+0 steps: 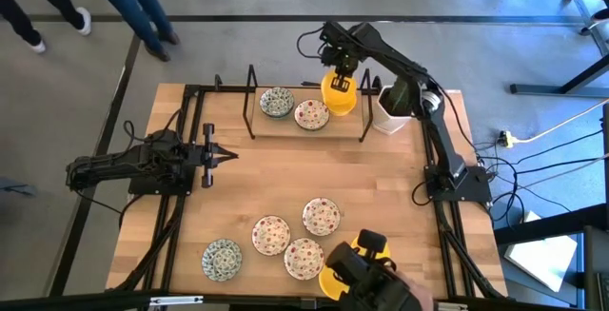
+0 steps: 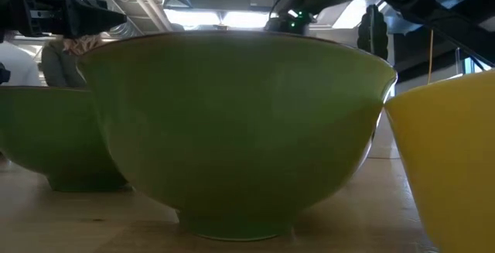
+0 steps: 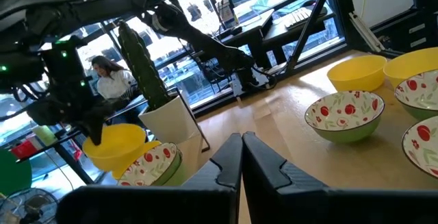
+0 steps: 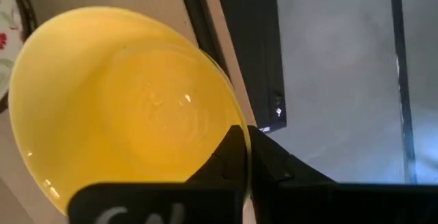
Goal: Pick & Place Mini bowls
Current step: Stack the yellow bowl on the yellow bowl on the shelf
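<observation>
Right gripper (image 4: 248, 157) jaws pinching yellow bowl (image 4: 123, 101) rim, wrist view only | left gripper (image 1: 226, 156) jaws pressed together

The worktop (image 1: 285, 173) was pale wood with a black frame. Beside the white cactus pot (image 1: 388, 111) hung a plain yellow bowl (image 1: 339, 93), pinched by the dark right claw (image 1: 343, 80); next along from the pot came a white bowl with red speckles (image 1: 311, 114), then a green-blue patterned bowl (image 1: 276, 102). The red-speckled bowls (image 3: 343, 111) showed green outsides. The dark left claw (image 1: 221, 157) was well away from the pot.
</observation>
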{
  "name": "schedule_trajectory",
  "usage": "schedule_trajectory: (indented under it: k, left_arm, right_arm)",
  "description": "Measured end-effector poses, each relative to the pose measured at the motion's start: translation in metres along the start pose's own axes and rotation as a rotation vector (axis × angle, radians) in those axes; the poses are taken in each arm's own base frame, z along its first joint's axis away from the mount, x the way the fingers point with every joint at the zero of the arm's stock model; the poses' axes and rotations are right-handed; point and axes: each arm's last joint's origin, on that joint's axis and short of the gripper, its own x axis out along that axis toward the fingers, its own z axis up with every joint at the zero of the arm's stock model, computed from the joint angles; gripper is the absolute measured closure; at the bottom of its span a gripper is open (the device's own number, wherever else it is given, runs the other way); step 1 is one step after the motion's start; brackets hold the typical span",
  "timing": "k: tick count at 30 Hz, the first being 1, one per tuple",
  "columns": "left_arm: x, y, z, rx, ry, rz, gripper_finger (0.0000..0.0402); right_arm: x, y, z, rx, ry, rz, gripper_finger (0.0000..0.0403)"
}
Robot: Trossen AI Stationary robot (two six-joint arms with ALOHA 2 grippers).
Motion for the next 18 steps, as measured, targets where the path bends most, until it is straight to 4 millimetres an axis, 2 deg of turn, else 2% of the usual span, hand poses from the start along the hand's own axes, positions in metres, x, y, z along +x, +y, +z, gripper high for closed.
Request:
schedule_trajectory:
  k: [7,18]
  left_arm:
    - [0.0000,0.0000,0.0000,0.000,0.000,0.000,0.0394]
    - [0.0000,0.0000,0.0000,-0.006,0.001,0.000,0.0394]
  right_arm:
    - [0.0088,-0.0008,-0.0023,0.019,0.043,0.022,0.0398]
    - [0.0113,0.0015,-0.0025,0.074,0.033,0.077,0.0398]
